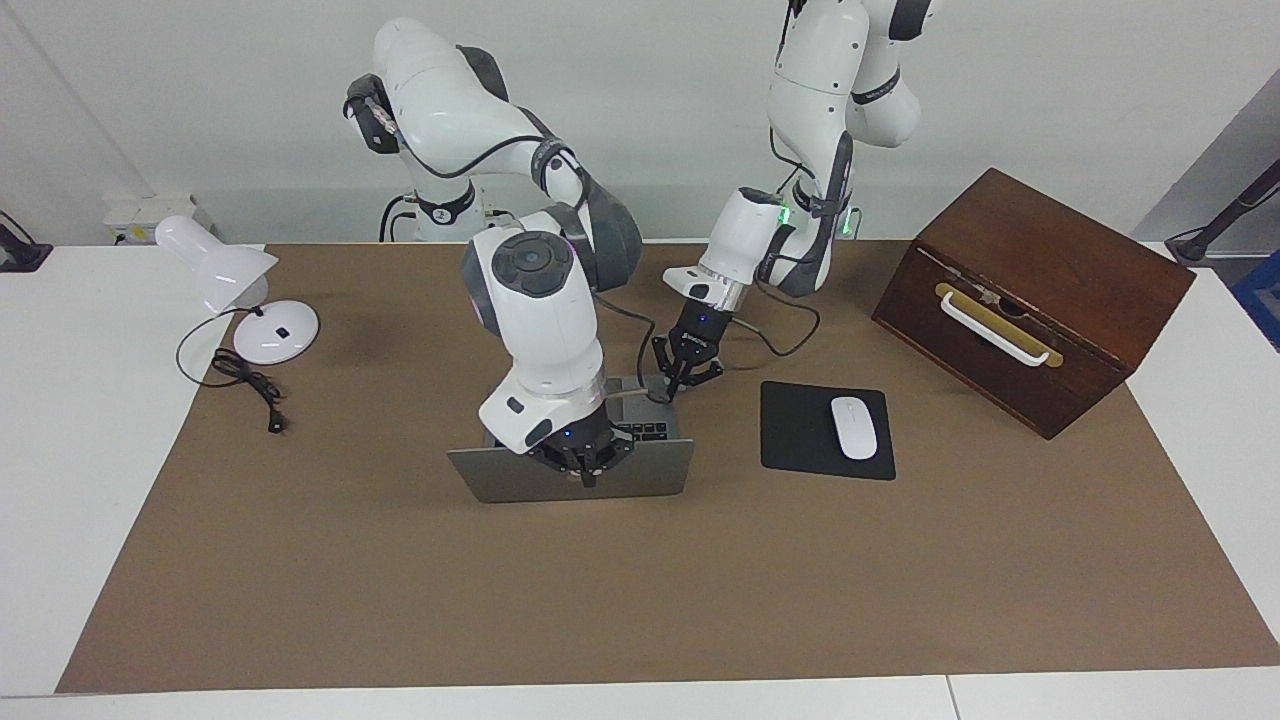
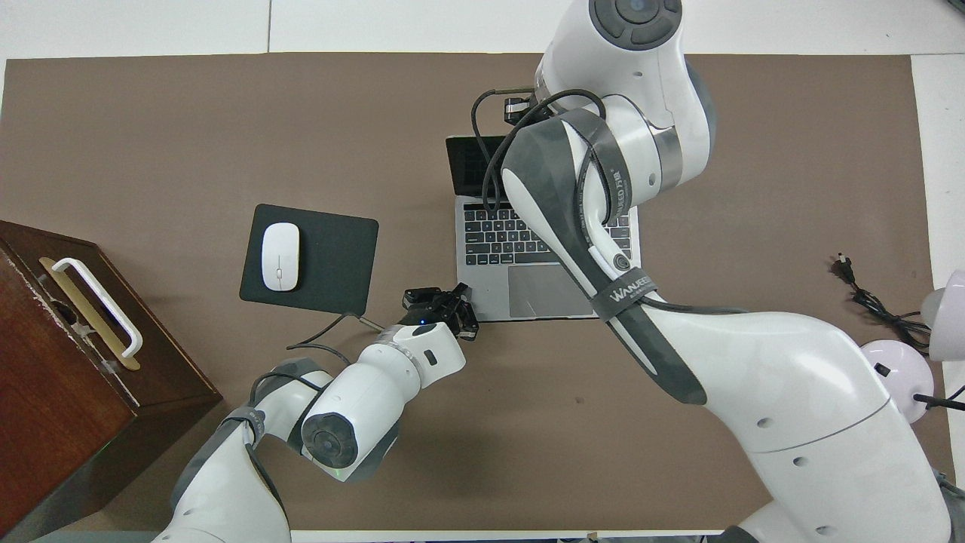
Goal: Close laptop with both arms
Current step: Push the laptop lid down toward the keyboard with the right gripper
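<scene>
Laptop (image 1: 570,470) open, mid-table on brown mat (image 1: 400,600).

Left claw (image 1: 688,372) clenched, empty, tips down at base corner nearest robots, toward left arm's end. Right claw (image 1: 585,465) clenched, over lid's top edge; contact not clear. Lid tilted back, away from keyboard (image 2: 505,237). Beside laptop toward left arm's end: black mouse pad (image 1: 800,430) with white mouse (image 1: 854,427).

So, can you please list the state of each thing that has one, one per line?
Slim silver-grey metal laptop: open, lid tilted back.
Right gripper: shut, at the lid's top edge.
Left gripper: shut, at the base's corner nearest the robots.
Dark wooden box with white handle: closed.
White desk lamp: unplugged.
White mouse: on black mouse pad.
</scene>
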Motion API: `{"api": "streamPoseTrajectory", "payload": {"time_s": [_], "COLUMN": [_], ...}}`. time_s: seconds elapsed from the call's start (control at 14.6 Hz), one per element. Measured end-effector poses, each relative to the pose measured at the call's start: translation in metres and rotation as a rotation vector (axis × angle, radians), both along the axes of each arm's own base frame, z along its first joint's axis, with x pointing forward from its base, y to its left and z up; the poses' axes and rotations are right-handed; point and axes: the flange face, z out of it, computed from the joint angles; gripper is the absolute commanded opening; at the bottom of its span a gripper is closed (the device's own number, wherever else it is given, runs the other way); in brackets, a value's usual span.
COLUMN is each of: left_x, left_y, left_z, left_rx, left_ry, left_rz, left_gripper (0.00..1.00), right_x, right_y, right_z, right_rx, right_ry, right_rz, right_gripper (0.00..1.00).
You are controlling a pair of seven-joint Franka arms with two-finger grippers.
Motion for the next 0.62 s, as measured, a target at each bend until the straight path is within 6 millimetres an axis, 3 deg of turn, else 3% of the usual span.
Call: {"api": "streamPoseTrajectory", "payload": {"time_s": [0.62], "left_x": [0.0], "left_y": [0.0], "left_z": [0.0], "left_rx": [0.011], "left_ry": [-0.009], "left_rz": [-0.017], "left_gripper": [0.0], "right_x": [-0.017], "right_y": [-0.014], "right_z": [-0.015], "right_rx": [0.07], "right_ry": [0.189], "right_rz": [-0.03], "right_gripper": [0.0]}}
